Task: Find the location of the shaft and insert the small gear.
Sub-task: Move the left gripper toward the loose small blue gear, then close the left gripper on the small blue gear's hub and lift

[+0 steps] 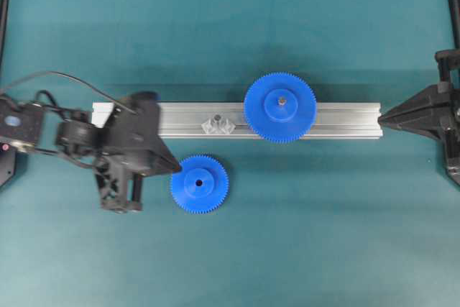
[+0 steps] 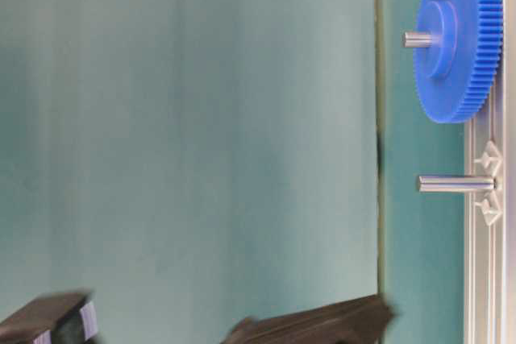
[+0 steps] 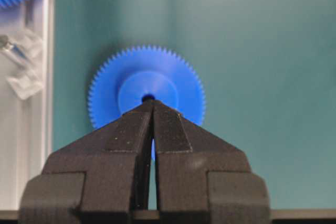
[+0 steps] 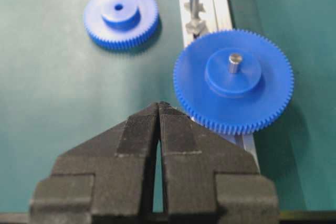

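Small gear (image 3: 146,88) just ahead of clenched left jaws — untouched; right jaws clenched, empty

Left gripper (image 1: 171,165): fingers (image 3: 131,129) closed tip to tip, holding nothing, pointed toward view centre, arm extended in from the left edge. Right gripper (image 1: 382,115): fingers (image 4: 176,129) closed tip to tip, holding nothing, positioned at the right edge, pointed inward.
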